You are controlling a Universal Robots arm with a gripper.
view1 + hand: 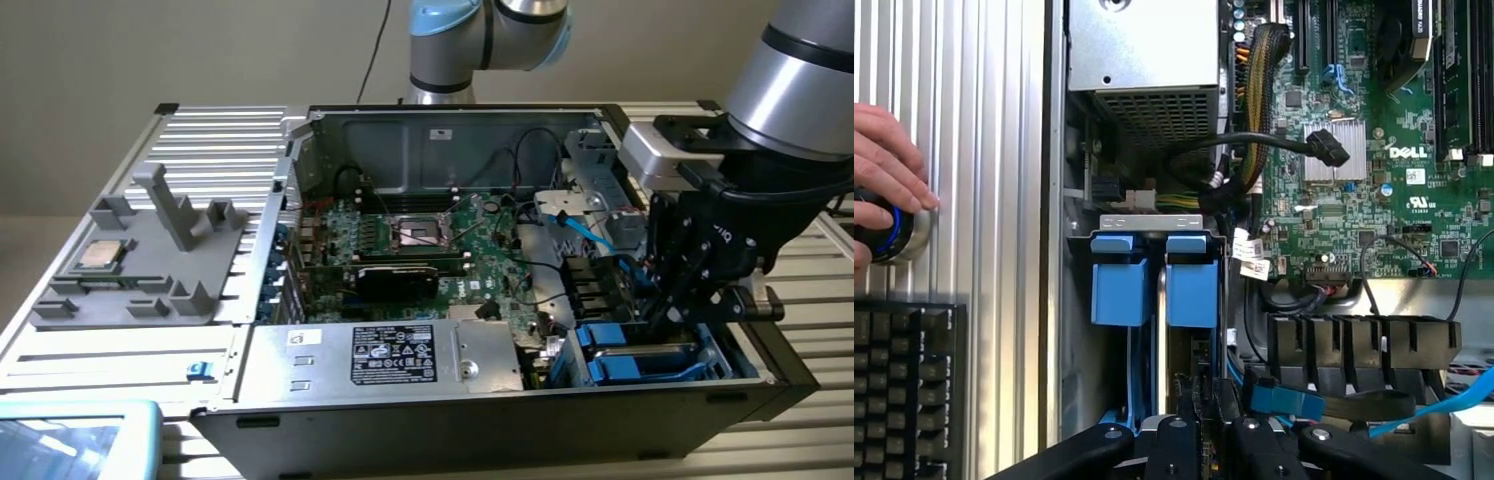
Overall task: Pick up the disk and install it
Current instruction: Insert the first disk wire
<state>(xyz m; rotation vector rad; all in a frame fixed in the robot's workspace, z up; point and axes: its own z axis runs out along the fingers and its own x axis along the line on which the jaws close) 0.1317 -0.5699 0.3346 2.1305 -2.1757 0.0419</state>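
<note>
Two blue-framed slots are showing in the drive cage, and the disk is sitting there edge-on in its blue carrier, at the near corner of the case on the exterior view's right. The gripper is hanging low inside that bay, right over the carrier. It is nearly shut, but I cannot tell whether it has hold of anything.

Several risks are looming, as I judge it. The carrier is lying close against the cage walls, so any tilt could be jamming it on the rails or scraping the blue plastic. A light-blue data cable is running just beside the bay on the far side. A black cable bundle is looping near the cage mouth. Either could be snagging on the gripper body or getting pinched under the carrier. The motherboard is lying just to the left of the bay, so a sideways slip could be knocking its connectors. A person's hand is resting on a round knob, well apart from the bay.
</note>
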